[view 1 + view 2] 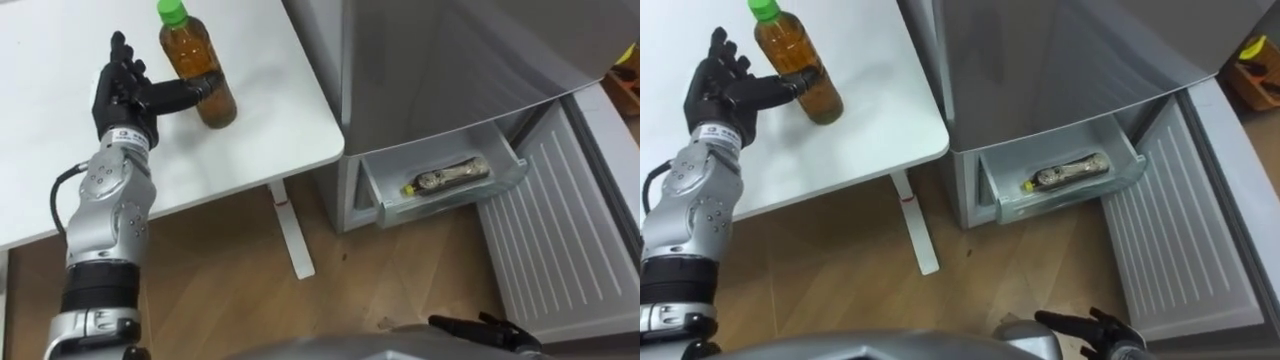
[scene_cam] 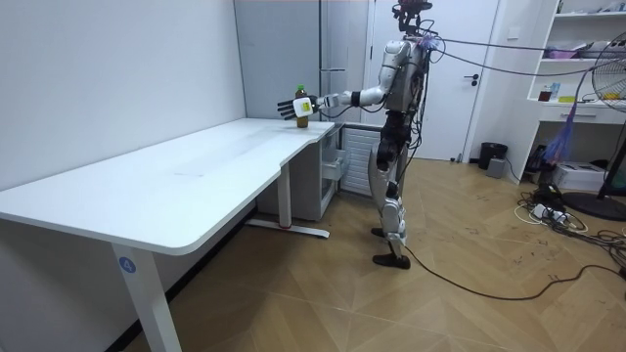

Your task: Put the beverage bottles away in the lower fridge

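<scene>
An amber tea bottle with a green cap stands upright near the right edge of the white table. My left hand is open just left of it, fingers straight forward and the thumb stretched across to touch the bottle's side. A second bottle lies on its side in the pulled-out lower fridge drawer. My right hand is low at the bottom of the view, dark fingers extended and holding nothing. In the room view I stand to the right of the table and the fridge, left arm reaching out to the bottle.
The grey fridge stands right of the table, its lower door swung open to the right. A white table leg rises from the wooden floor between table and fridge.
</scene>
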### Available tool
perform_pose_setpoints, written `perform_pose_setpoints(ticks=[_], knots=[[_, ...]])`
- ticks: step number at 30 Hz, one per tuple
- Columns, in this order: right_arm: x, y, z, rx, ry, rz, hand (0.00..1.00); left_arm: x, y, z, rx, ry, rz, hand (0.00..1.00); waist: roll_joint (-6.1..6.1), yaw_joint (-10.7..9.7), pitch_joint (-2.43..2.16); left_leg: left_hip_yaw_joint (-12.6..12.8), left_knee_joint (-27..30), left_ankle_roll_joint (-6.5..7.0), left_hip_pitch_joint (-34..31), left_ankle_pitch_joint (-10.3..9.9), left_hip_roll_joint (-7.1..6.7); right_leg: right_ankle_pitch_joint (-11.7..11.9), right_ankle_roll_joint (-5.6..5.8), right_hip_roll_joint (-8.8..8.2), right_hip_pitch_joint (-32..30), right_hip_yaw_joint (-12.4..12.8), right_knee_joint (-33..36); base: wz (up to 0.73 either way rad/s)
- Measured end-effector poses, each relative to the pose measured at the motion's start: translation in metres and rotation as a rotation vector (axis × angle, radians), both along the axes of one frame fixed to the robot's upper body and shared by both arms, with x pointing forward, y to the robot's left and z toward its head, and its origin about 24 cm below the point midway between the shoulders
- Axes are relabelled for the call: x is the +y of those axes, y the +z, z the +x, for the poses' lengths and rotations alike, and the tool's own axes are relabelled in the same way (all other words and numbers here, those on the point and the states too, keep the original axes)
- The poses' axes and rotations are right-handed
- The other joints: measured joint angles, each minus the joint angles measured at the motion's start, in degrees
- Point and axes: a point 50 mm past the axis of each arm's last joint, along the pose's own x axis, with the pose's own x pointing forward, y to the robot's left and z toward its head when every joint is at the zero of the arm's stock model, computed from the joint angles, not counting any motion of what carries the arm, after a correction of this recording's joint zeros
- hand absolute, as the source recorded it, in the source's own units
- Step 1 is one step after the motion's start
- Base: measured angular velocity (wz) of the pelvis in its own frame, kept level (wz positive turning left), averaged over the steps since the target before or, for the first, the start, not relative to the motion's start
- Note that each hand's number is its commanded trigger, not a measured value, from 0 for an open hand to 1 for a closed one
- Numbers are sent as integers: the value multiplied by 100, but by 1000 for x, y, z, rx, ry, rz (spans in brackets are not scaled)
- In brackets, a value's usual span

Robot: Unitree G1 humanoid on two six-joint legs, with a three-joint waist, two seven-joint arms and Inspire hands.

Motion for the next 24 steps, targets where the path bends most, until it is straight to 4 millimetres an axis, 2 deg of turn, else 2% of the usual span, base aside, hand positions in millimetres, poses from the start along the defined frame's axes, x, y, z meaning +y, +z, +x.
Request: perform_pose_setpoints(ticks=[6,8,11,15,24], knots=[[-3,-1,-26,118,89,-31,0,7,-3,5,33,3,4,0,-27,-58,-4,13,-6,-11,-14,-10,11,2,-2,24,-4,38,-4,-1],[-4,-1,-37,182,150,-46,0,11,4,11,20,-3,15,0,5,-57,-21,57,-12,-15,-24,-13,22,12,-13,49,-44,88,8,-11],[-3,-1,-45,244,232,-62,0,10,11,20,0,-10,15,0,65,-67,-20,81,-12,-15,-1,-13,19,13,-12,50,-84,121,102,-9],[0,-2,-50,291,287,-64,0,8,17,27,-19,-23,12,0,62,-98,-17,149,-8,-15,33,-12,14,-8,-18,49,-95,155,150,-7],[2,-3,-54,330,314,-58,0,8,16,27,-18,-36,8,0,30,-90,-9,199,-6,-15,33,-13,9,-36,-18,63,-182,228,281,-2]])
